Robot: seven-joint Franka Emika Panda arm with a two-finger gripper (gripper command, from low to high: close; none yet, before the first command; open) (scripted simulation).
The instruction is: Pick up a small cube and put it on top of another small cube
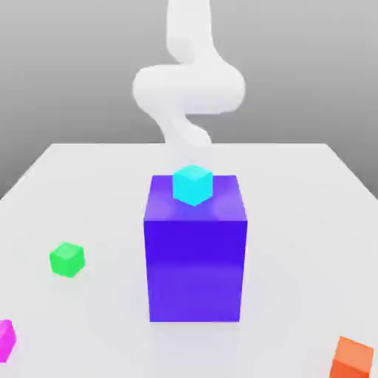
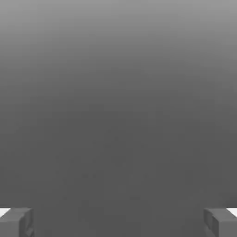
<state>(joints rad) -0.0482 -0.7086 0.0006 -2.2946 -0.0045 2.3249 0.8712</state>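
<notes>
Reaching comes first: our claw (image 2: 118, 222) hangs wide open and empty, so we must descend to the magenta cube (image 1: 6, 338) on the counter (image 1: 295, 221).

A big blue-purple block (image 1: 195, 251) stands in the middle of the white tabletop (image 1: 295, 221). A little light-blue cube (image 1: 193, 184) sits on top of it. A small green cube (image 1: 67, 259) and an orange cube (image 1: 353, 358) rest on the tabletop, far apart.
</notes>
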